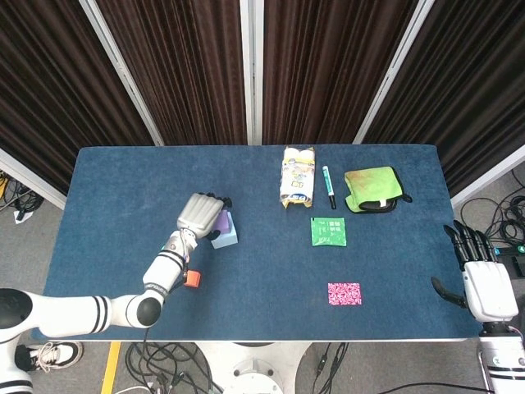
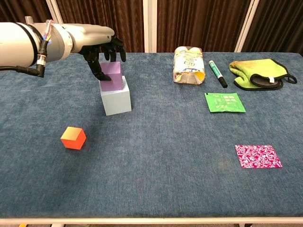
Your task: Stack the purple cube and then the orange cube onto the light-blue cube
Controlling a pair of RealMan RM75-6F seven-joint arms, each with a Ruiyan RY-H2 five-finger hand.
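Note:
The light-blue cube [image 2: 117, 100] [image 1: 229, 237] stands left of the table's middle. On its top rests the purple cube [image 2: 112, 75] [image 1: 221, 222], set toward the back left edge. My left hand [image 2: 102, 49] [image 1: 199, 214] grips the purple cube from the left, thumb on its left face and fingers over its back. The orange cube [image 2: 73, 137] [image 1: 192, 279] lies alone nearer the front left, partly hidden by my left forearm in the head view. My right hand [image 1: 484, 279] hangs open and empty off the table's right edge, seen only in the head view.
At the back stand a snack bag [image 2: 190, 65], a green marker [image 2: 217, 73] and a green cloth [image 2: 258, 74]. A green packet [image 2: 225, 102] and a pink patterned card [image 2: 257, 156] lie on the right half of the blue table [image 2: 165, 156].

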